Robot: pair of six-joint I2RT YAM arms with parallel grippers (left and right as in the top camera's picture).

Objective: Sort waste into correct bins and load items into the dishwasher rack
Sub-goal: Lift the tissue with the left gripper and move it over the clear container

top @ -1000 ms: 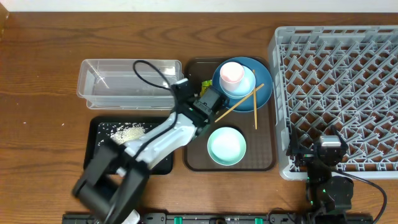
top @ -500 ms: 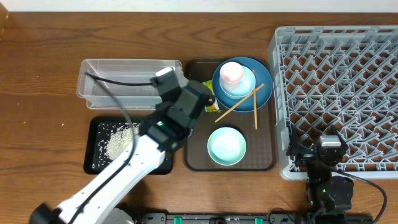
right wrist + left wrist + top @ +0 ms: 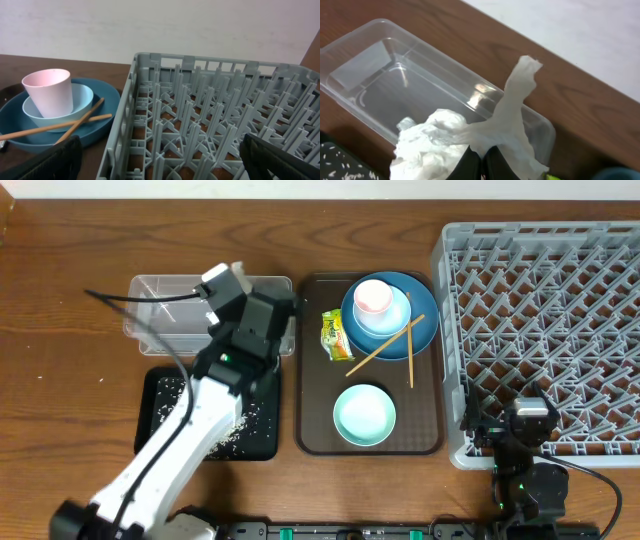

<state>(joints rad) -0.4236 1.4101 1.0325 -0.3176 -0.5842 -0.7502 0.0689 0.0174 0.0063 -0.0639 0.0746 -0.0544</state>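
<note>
My left gripper (image 3: 482, 164) is shut on the crumpled white tissue (image 3: 451, 141), which hangs over the right end of the clear plastic tub (image 3: 395, 75). From overhead, the left gripper (image 3: 270, 320) sits above the tub (image 3: 170, 305) and hides the tissue. The snack wrapper (image 3: 331, 335) lies on the brown tray beside the blue plate (image 3: 425, 330). The plate carries the pale-blue bowl (image 3: 395, 310), the pink cup (image 3: 372, 297) and the chopsticks (image 3: 385, 346). The mint-green bowl (image 3: 364, 415) is in front. Rice grains (image 3: 172, 395) lie in the black tray (image 3: 262, 442). My right gripper (image 3: 162, 162) is open at the rack (image 3: 210, 115).
The brown serving tray (image 3: 312, 420) sits between the two bins and the grey rack (image 3: 550, 310). My left arm stretches from the front edge across the black tray. The right arm (image 3: 528, 430) rests at the rack's front edge.
My left arm swung left from the brown tray to above the clear tub, carrying the tissue. The snack wrapper now shows uncovered. The right arm has not moved.
</note>
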